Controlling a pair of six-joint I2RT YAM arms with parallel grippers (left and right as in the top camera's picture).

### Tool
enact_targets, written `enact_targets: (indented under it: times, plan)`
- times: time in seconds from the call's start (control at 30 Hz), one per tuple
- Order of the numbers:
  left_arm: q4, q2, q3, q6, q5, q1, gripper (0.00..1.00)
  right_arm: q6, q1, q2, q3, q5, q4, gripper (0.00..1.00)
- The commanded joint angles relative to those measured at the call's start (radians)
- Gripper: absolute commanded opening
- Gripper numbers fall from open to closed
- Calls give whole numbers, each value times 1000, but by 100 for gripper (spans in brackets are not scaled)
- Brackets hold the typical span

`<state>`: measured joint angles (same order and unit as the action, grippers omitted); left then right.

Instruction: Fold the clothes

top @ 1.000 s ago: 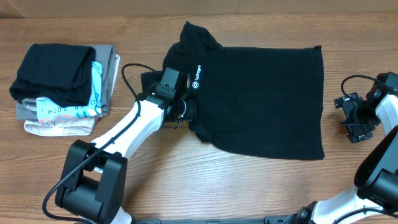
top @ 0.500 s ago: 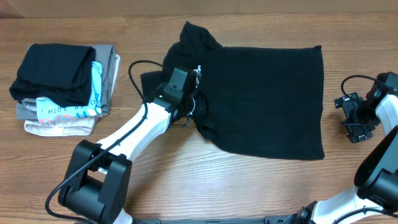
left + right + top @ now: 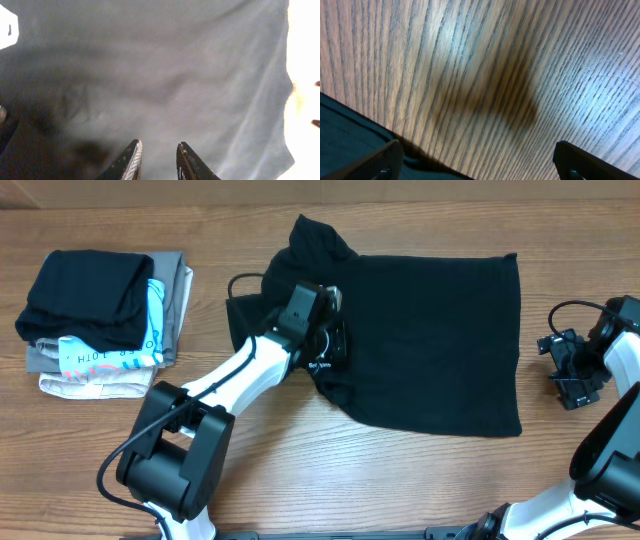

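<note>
shirt: the black T-shirt (image 3: 430, 340) lies flat on the table (image 3: 400, 490), a bit right of the middle. It's roughly a rectangle, with 1 sleeve (image 3: 315, 235) poking out at the far-left corner.
left gripper: the left gripper (image 3: 157, 156) sits right over the shirt's left part. The jaws are parted just a crack, with nothing pinched between the tips, only fabric below them.
right gripper: the right gripper (image 3: 558, 368) is off the shirt, over bare wood just past its right edge. The jaws are spread wide and hold nothing.
pile: 1 stack of folded garments (image 3: 100, 325) sits at the table's left end, well apart from the shirt. It's black on top, then a light-blue-and-white print, with grey and beige underneath.
edges: the shirt's right edge runs straight, and its near edge slants down toward the right. The left side is rumpled around the gripper.
room: there's a strip of bare wood between the shirt's right edge and the right gripper. There's lots of open wood along the near side too, with only the left arm (image 3: 245, 375) crossing it.
</note>
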<state>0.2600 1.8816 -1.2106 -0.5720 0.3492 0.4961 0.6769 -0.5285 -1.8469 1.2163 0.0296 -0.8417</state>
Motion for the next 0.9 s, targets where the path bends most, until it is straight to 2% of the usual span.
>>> enact_targets:
  times: [0.0,0.23,0.43,0.53,0.7,0.87]
  plan:
    - [74,-3,-101,50,27,2,28,1,3,-1,14,2,3,100]
    - [565,-69,-259,147,-278,-13,29,1,3,-1,14,2,3,100]
    - [762,-115,-246,195,-336,-11,32,1,3,-1,14,2,3,100]
    - [742,-115,-180,195,-334,-11,34,1,3,-1,14,2,3,100]
    - [555,-114,-17,195,-289,-11,34,1,3,-1,14,2,3,100]
    - [415,-114,57,191,-249,-11,34,1,3,-1,14,2,3,100]
